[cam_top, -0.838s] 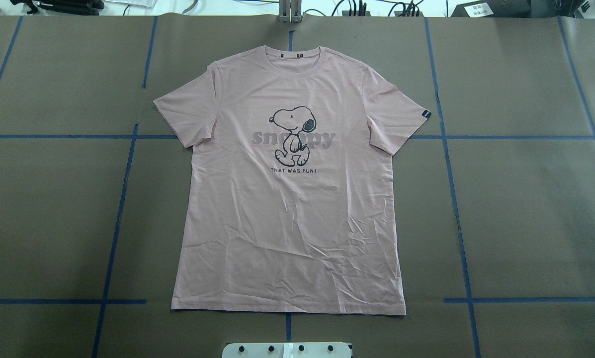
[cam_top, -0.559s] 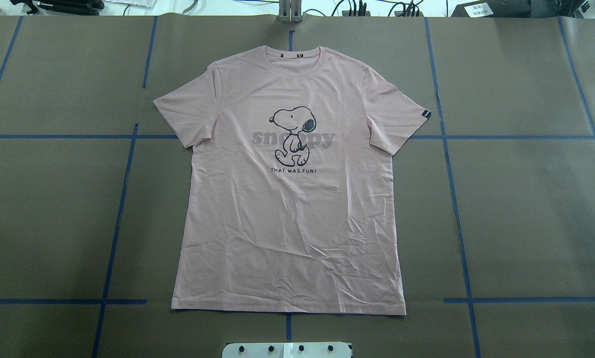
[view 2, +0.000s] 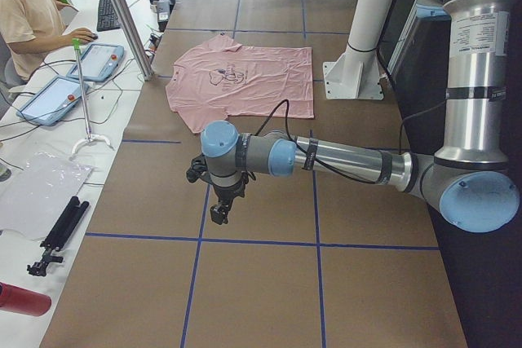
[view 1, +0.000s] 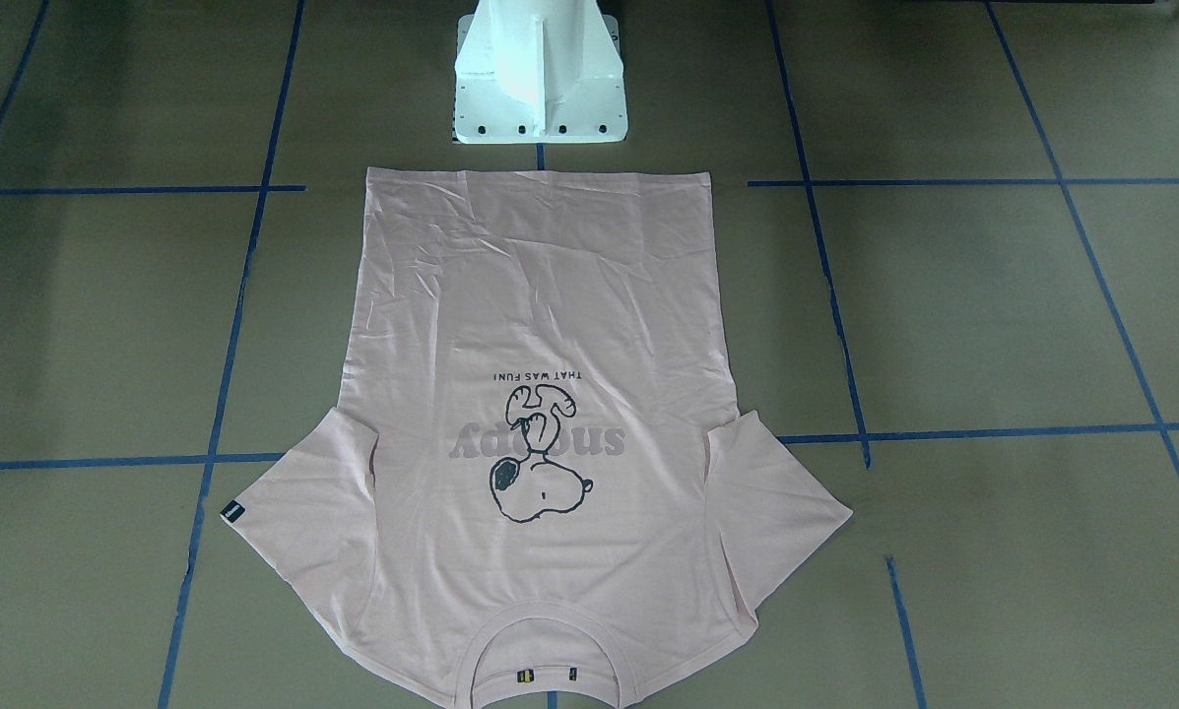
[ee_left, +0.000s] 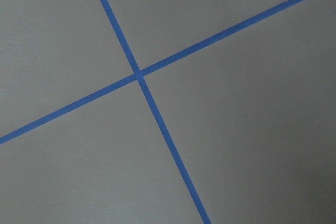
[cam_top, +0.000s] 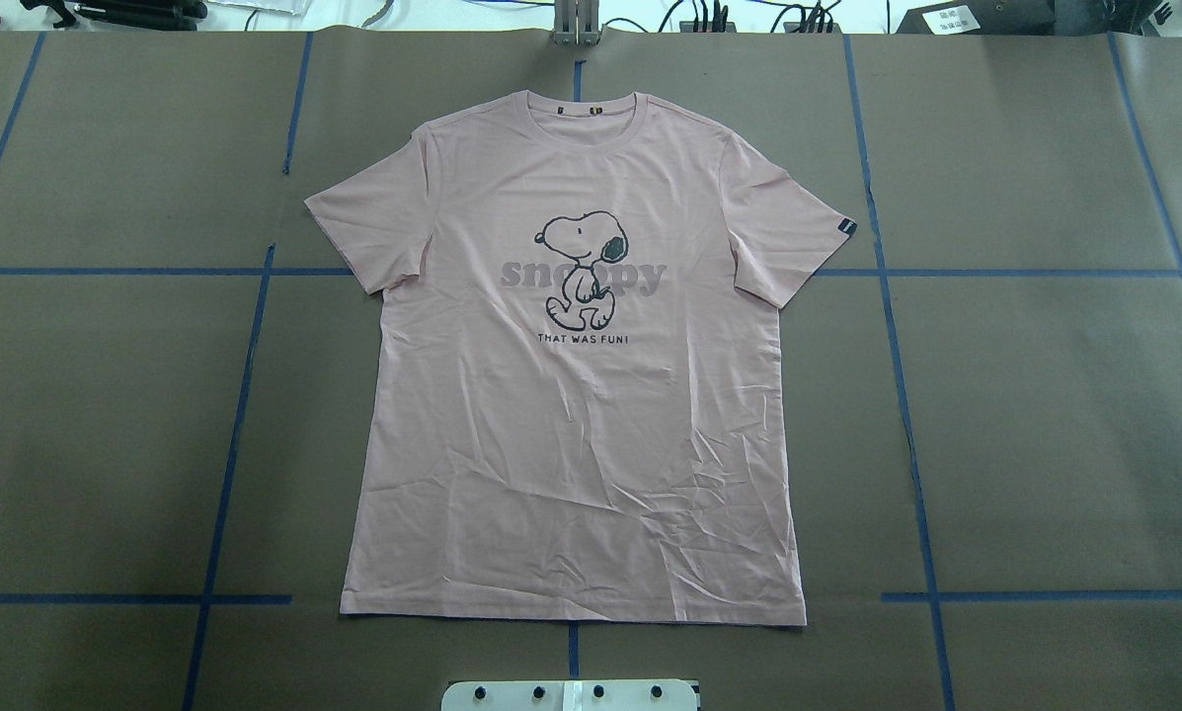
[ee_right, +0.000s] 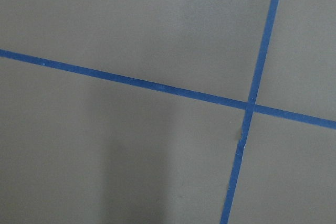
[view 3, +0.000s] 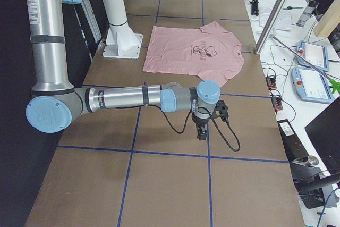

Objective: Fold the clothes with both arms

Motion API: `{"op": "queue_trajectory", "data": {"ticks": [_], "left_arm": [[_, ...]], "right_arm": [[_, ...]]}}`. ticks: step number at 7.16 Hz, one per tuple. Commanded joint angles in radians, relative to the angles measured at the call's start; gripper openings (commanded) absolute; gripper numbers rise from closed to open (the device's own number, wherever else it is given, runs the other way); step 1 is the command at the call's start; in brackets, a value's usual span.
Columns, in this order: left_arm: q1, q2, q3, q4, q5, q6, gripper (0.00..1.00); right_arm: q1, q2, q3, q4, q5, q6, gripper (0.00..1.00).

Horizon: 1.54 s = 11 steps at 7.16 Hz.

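The pale pink short-sleeved T-shirt (cam_top: 571, 444) lies flat and front-up in the middle of the brown paper-covered table (cam_top: 1045, 415), which is crossed by blue tape lines (cam_top: 225, 474). In the overhead view its ribbed round collar (cam_top: 581, 109) points to 12 o'clock, away from the robot. Its straight hem lies at 6 o'clock, near the white pedestal base (view 1: 540, 69). The sleeves spread towards 9 and 3 o'clock, and the one at 3 o'clock carries a small black tag (cam_top: 846, 226). A dark cartoon dog outline (cam_top: 581, 272) overlaps grey lettering on the chest, and the lower half of the cloth is lightly creased.

Neither gripper touches the garment. The silver-grey tubular left arm (view 2: 342, 160), with light blue joint caps, reaches out high over bare table. Its black two-finger left gripper (view 2: 218, 216) points down, and in the left side view the shirt lies well apart from it at about 12 o'clock. The matching right arm (view 3: 122, 99) is stretched out the same way at the other end, and its black right gripper (view 3: 202, 133) has the shirt well apart at about 12 o'clock in the right side view. Each wrist camera shows only a crossing of tape on the brown surface. Both grippers show only in the side views, so it cannot be told whether their fingers are apart or together, though neither appears to hold anything
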Motion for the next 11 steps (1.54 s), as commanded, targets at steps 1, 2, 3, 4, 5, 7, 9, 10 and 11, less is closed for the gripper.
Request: {"op": "queue_trajectory", "data": {"ticks": [1, 2, 3, 4, 5, 7, 9, 10, 11], "left_arm": [[0.004, 0.047, -0.045, -0.007, -0.124, -0.010, 1.00], [0.002, 0.053, -0.058, -0.005, -0.147, -0.010, 1.00], [0.004, 0.063, -0.067, -0.005, -0.167, -0.021, 1.00], [0.002, 0.073, -0.071, -0.005, -0.167, -0.022, 1.00], [0.004, 0.075, -0.078, -0.005, -0.169, -0.026, 1.00], [0.004, 0.075, -0.085, -0.005, -0.181, -0.024, 1.00], [0.002, 0.077, -0.093, -0.004, -0.192, -0.024, 1.00], [0.002, 0.086, -0.096, -0.005, -0.207, -0.024, 1.00], [0.002, 0.090, -0.105, -0.005, -0.208, -0.024, 1.00]], "right_arm": [[-0.071, 0.018, -0.094, 0.183, 0.031, 0.007, 1.00], [-0.166, 0.072, -0.124, 0.276, 0.022, 0.225, 1.00], [-0.255, 0.172, -0.170, 0.335, 0.004, 0.410, 1.00], [-0.326, 0.278, -0.192, 0.341, -0.031, 0.633, 1.00], [-0.390, 0.372, -0.213, 0.352, -0.123, 0.868, 0.97], [-0.559, 0.449, -0.262, 0.474, -0.421, 1.266, 0.86], [-0.595, 0.495, -0.327, 0.484, -0.489, 1.311, 0.80], [-0.595, 0.496, -0.333, 0.484, -0.510, 1.336, 0.72], [-0.595, 0.494, -0.350, 0.484, -0.535, 1.340, 0.70]]}}
